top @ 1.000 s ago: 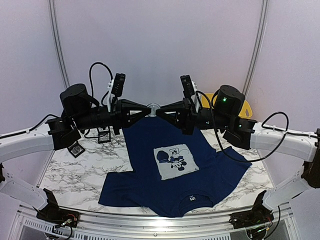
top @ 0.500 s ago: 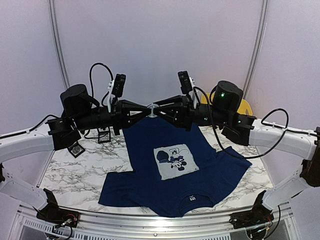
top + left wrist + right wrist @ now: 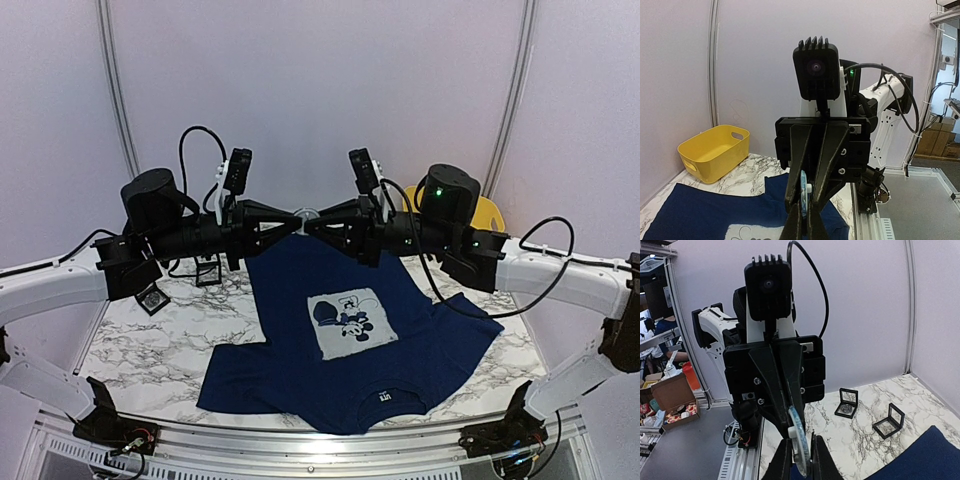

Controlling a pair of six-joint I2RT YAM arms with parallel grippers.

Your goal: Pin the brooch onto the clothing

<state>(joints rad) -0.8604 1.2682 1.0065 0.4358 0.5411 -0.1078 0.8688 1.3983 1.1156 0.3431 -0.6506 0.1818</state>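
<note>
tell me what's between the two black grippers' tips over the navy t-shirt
A small round pale-blue brooch, pinched by left gripper only; clearest in the wrist views.

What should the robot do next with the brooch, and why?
Probably lower the brooch towards the shirt. The left gripper alone pinches it in mid-air above the shirt, which lies on the table with nothing pinned on it.

I'm looking at plain pale lilac walls (image 3: 320, 80) behind a white grey-veined marble-pattern tabletop (image 3: 150, 350), all evenly lit.
</note>
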